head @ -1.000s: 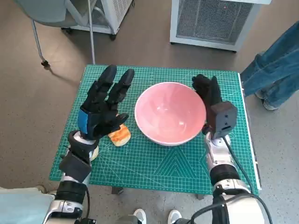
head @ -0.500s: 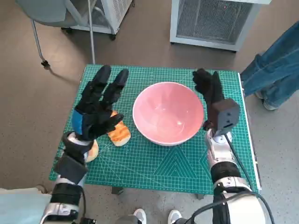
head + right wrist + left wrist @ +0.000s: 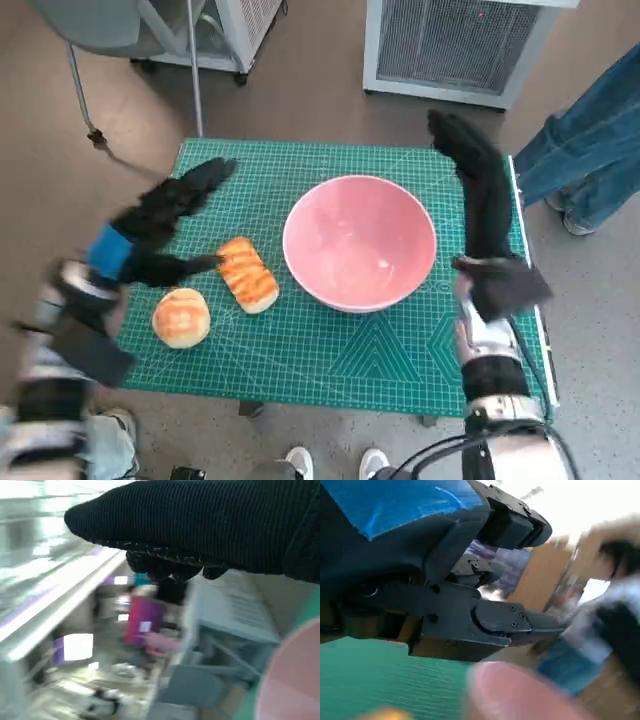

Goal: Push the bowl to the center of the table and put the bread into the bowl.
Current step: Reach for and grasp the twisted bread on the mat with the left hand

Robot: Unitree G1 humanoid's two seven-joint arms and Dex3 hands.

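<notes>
Head view: bowl [image 3: 360, 243] sitting mid-counter [image 3: 330, 350]; left hand [image 3: 160, 225], fingers spread and empty, hovering beside the bread [image 3: 247, 273], needing to grasp it next; right hand [image 3: 480, 195] extended, holding nothing.

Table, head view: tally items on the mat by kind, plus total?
Pink bowl: 1
Long striped bread: 1
Round bread roll: 1
Total: 3, all on the green mat. Neither bread is in the bowl yet.
</notes>
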